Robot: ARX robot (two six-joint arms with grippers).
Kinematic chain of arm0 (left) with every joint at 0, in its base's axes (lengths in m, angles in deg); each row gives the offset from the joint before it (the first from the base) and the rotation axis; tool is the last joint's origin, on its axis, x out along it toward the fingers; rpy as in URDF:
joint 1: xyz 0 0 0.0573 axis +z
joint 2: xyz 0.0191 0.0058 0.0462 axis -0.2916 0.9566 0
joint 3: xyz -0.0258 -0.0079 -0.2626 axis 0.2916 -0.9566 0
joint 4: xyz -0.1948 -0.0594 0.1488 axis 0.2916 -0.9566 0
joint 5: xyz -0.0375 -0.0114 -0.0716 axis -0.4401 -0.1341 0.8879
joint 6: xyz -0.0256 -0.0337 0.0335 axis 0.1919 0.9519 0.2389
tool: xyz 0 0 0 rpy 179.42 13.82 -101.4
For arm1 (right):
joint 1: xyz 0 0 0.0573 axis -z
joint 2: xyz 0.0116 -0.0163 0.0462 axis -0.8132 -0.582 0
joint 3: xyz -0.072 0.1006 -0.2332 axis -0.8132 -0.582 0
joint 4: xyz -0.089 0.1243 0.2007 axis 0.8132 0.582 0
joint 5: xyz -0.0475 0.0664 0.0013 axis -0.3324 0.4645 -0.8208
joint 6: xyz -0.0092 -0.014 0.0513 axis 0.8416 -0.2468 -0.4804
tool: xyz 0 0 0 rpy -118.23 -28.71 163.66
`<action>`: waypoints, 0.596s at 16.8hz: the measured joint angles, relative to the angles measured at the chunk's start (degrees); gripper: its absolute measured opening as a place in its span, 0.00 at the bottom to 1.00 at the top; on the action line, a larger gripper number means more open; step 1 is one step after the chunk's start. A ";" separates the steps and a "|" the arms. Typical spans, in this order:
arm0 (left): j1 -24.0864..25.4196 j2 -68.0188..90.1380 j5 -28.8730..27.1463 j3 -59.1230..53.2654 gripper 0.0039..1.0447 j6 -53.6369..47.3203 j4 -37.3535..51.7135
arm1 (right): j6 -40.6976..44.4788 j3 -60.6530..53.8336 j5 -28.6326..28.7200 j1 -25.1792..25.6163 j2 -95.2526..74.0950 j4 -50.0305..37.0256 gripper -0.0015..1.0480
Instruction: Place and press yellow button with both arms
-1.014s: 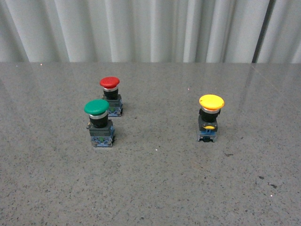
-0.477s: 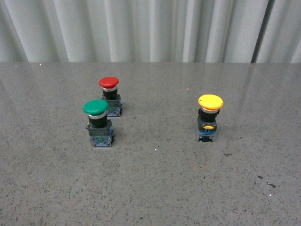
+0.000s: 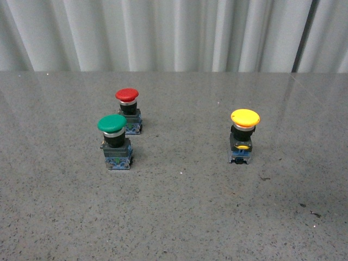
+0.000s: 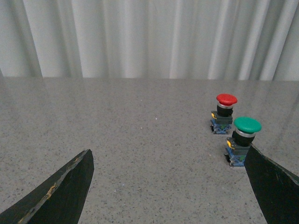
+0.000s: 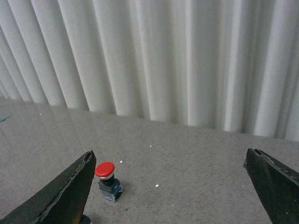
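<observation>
The yellow button [image 3: 243, 136] stands upright on the grey table [image 3: 179, 217], right of centre, with its yellow cap, black collar and a yellow tab on its block. It shows in neither wrist view. Neither arm shows in the front view. My left gripper [image 4: 170, 186] is open and empty above the table; its black fingers [image 4: 65, 191] frame bare tabletop. My right gripper [image 5: 170, 186] is open and empty, raised above the table.
A green-capped button [image 3: 115, 141] and a red-capped button [image 3: 128, 110] stand close together at the left. Both show in the left wrist view, green [image 4: 243, 142] by one finger, red [image 4: 223, 113] behind. The red one also shows in the right wrist view [image 5: 107, 179]. A pleated white curtain [image 3: 174, 32] backs the table.
</observation>
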 joint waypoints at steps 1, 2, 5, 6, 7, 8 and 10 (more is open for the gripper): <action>0.00 0.00 0.02 0.00 0.94 0.00 -0.02 | 0.70 3.67 0.00 -1.40 -5.18 0.96 0.94; 0.00 0.00 0.02 0.00 0.94 0.00 -0.02 | 1.79 7.45 -0.07 -2.75 -10.40 2.36 0.94; 0.00 0.00 0.02 0.00 0.94 0.00 -0.02 | 5.33 11.74 -0.92 -3.80 -18.73 4.81 0.94; 0.00 0.00 0.02 0.00 0.94 0.00 -0.04 | 5.99 12.11 -1.64 -2.95 -20.41 5.81 0.83; 0.00 0.00 0.02 0.00 0.94 0.00 0.00 | 6.38 12.11 -1.60 -2.19 -20.70 6.49 0.74; 0.00 0.00 0.02 0.00 0.94 0.00 -0.02 | 6.45 12.17 -1.55 -0.70 -20.68 7.17 0.60; 0.00 0.00 0.02 0.00 0.94 0.00 -0.02 | 6.60 12.28 -1.55 0.83 -20.65 8.70 0.43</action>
